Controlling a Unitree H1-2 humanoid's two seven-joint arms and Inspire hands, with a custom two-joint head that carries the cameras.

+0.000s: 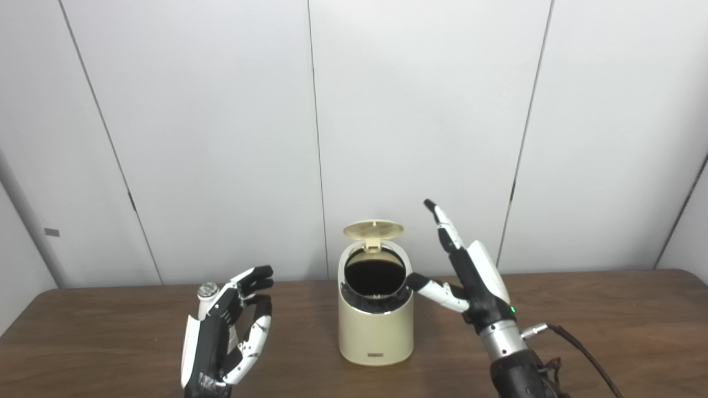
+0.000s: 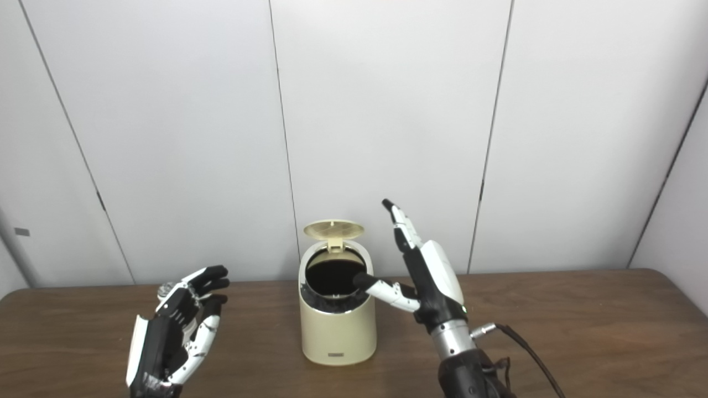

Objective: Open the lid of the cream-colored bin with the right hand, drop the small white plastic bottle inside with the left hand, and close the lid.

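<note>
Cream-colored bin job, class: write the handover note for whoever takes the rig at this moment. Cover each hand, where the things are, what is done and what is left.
Left hand: open and empty, the small white bottle standing on the table behind it, left of the bin.
Right hand: open, fingers pointing up, thumb reaching to the bin's rim on its right side; whether it touches cannot be told.
Cream-colored bin: upright at the table's middle; lid standing up at the back, dark opening exposed.
Done: lid opened.
Left: pick up the bottle, carry it over the opening, drop it in, close the lid.
</note>
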